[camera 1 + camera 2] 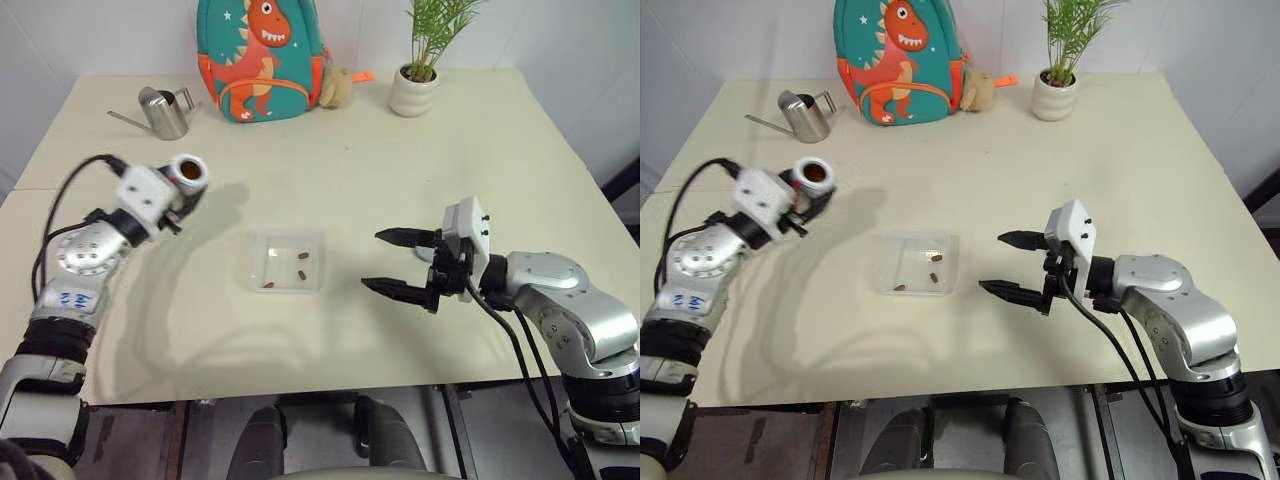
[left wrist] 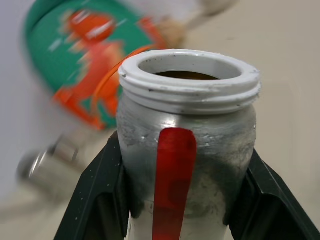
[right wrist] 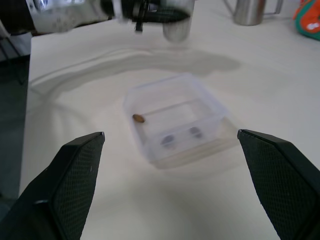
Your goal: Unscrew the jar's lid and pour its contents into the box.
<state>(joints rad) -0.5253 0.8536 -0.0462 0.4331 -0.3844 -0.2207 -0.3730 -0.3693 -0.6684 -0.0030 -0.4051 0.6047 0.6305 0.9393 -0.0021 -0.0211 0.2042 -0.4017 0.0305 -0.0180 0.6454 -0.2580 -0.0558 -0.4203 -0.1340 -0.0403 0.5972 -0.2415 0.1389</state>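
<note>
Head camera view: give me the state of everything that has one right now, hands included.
jar: lid off, mouth open, held off the table.
left hand: shut on the jar.
right hand: open, holding nothing, beside the box.
box: open-topped, on the table, three brown pieces inside.
watering can: upright at the table's far end.
backpack: upright.
potted plant: upright.

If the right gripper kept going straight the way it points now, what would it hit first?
Probably the box: the open right gripper points at it across bare table, nothing between. It may hang a little above the box rim; depth is unclear.
</note>
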